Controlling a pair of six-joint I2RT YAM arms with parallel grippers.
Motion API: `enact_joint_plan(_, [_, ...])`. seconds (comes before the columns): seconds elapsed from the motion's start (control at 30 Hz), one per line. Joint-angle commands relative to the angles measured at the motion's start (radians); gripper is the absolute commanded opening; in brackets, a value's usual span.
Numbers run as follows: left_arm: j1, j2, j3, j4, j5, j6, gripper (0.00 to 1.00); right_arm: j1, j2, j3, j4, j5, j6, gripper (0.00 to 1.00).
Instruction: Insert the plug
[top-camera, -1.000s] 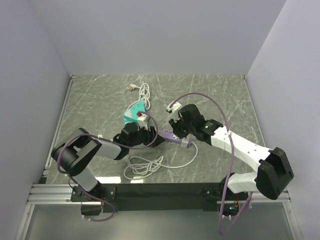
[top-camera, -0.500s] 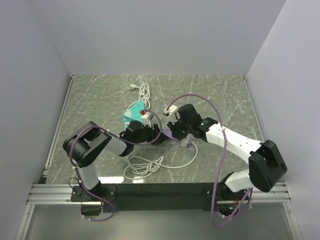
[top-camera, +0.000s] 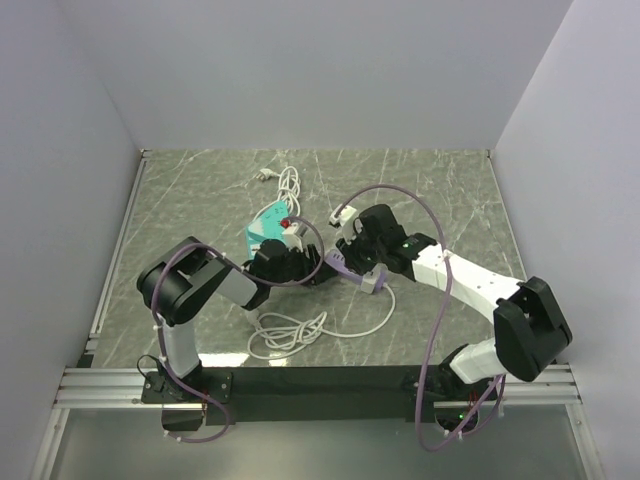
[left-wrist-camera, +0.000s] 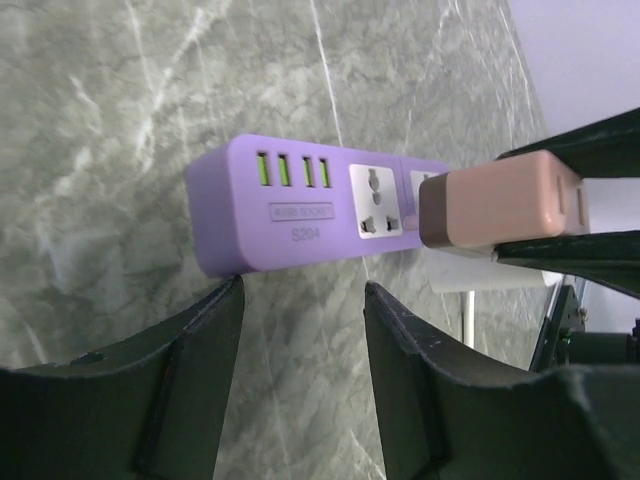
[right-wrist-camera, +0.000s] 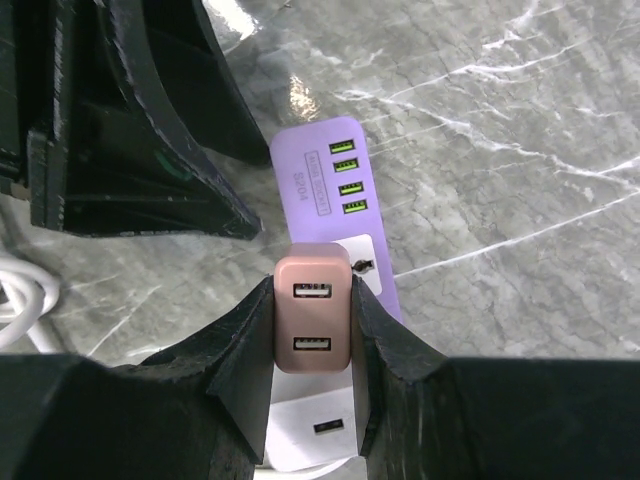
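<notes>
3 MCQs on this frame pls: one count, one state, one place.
1. Green ports on the purple power strip: A two; B four; C six.
2. The left gripper is: A open; B shut, empty; C shut on the strip.
3. The pink adapter is: A lying loose; B in the left gripper; C in the right gripper.
Key: 1B, four in a row; 2A, its fingers stand apart; 3C, both fingers press its sides.
</notes>
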Motion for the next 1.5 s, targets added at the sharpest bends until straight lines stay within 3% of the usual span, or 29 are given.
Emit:
enact_joint_plan(0.0, [0.021,0.015,0.029,0.071,-0.003,-0.029,0.57,-0.020,0.042,0.027,0.039,-0.015,-0.027,0.00])
enact_joint_plan(0.3, [0.037,0.050,0.072,0.037,-0.017,-0.073,0.59,-0.033,0.087,0.059,0.001,-0.037,-0.038,0.00])
enact_joint_plan(0.8, [0.035,0.067,0.188,-0.171,-0.124,-0.009,0.56,-0.036,0.115,0.076,-0.090,0.045,-0.056,0.00])
enact_joint_plan(1.47, [-0.005,0.061,0.208,-0.190,-0.139,0.029,0.55,-0.045,0.200,0.039,-0.082,0.123,-0.028,0.00])
